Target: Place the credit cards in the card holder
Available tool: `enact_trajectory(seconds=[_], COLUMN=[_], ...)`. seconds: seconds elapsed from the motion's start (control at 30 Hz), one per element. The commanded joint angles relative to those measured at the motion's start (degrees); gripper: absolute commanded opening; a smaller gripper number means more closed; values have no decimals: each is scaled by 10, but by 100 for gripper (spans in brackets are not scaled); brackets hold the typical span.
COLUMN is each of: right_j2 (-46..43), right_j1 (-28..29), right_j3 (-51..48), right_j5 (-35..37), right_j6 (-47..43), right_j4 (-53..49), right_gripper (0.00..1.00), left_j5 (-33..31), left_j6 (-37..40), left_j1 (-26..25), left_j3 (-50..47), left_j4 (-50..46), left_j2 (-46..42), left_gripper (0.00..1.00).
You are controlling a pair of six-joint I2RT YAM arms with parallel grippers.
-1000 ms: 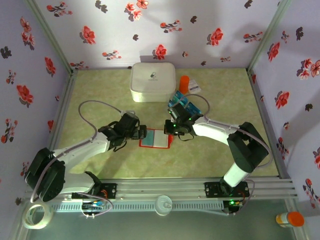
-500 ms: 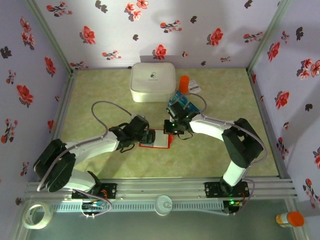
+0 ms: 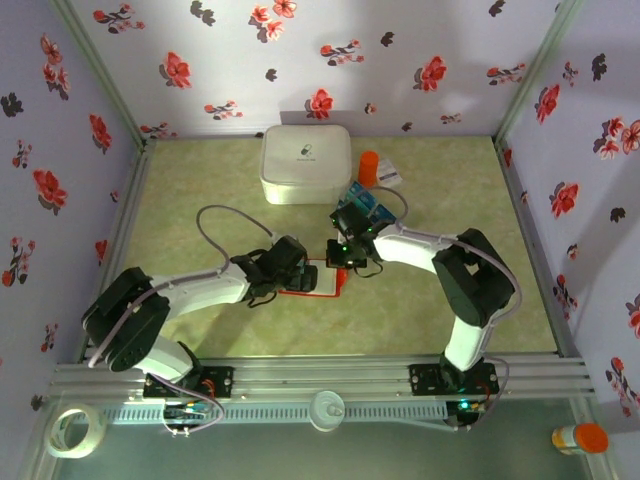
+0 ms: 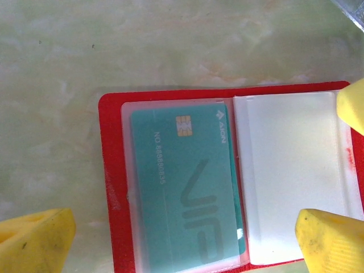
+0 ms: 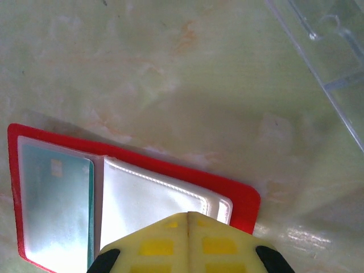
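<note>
Bright-red folding card holder [image 4: 111,187], open, with one card sleeved.
It lies flat on the mottled pale-green tabletop [image 4: 114,45], a glossy teal credit card [image 4: 182,187] in its left clear sleeve. Your left gripper [image 4: 182,250] hovers above, jaws wide and empty. Your right gripper [image 5: 187,227], jaws closed, sits at the holder's right edge. You would do best to pin that edge and slide the next card in square, since the top looks slick. Floral-papered walls [image 3: 300,60] enclose the table.

Both white-and-black arms bend in toward each other. The left gripper [image 3: 295,268] has its yellow fingers [image 4: 34,242] spread wide apart. The right gripper [image 3: 345,255] has its yellow fingers [image 5: 159,244] pressed together.
</note>
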Motion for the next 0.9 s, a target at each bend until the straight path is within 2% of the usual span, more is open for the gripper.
enact_trajectory(seconds=[0.0, 0.37, 0.87], right_j2=[20, 46, 53], right_j1=[-4, 11, 21], right_j3=[21, 24, 22], right_j5=[-9, -61, -64], right_j6=[-16, -9, 9], right_j4=[-17, -2, 17], right_gripper=[5, 4, 4], left_j5=[-3, -3, -3], left_j6=[-9, -10, -12], left_j1=[-5, -7, -13], left_j3=[1, -4, -24], left_j4=[12, 23, 37], left_j2=[9, 18, 30], left_gripper=[100, 100, 100])
